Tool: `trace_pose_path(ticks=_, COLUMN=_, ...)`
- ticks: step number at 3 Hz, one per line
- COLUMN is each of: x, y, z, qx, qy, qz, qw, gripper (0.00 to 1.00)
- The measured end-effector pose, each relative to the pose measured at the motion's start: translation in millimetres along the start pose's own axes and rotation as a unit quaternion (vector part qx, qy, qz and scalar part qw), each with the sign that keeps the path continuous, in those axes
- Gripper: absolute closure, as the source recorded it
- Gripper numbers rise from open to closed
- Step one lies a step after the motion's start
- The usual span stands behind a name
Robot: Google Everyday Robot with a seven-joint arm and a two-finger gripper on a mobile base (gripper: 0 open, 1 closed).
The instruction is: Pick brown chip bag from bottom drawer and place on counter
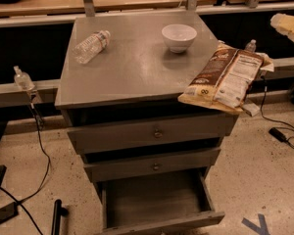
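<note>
Bowl (179, 36), bottle (90, 46), brown chip bag (225, 77) lie on counter (132, 70); pincer (289, 26) probably far right, opening unclear.

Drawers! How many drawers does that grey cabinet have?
3, stacked under the counter: the top drawer, the middle drawer below it, and the bottom drawer, pulled open by the floor. None seems hidden. The claw is at the right edge, apart from the brown chip bag.
</note>
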State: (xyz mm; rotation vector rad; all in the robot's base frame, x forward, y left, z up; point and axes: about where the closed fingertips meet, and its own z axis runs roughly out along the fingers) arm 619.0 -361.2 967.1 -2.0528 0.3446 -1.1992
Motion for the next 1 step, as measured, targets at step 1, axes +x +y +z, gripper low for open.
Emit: trace_pose_path(ticks=1, x=0.0, y=0.0, z=0.1, qx=0.0, qy=0.0, qz=0.0, qw=1.0, gripper=0.0)
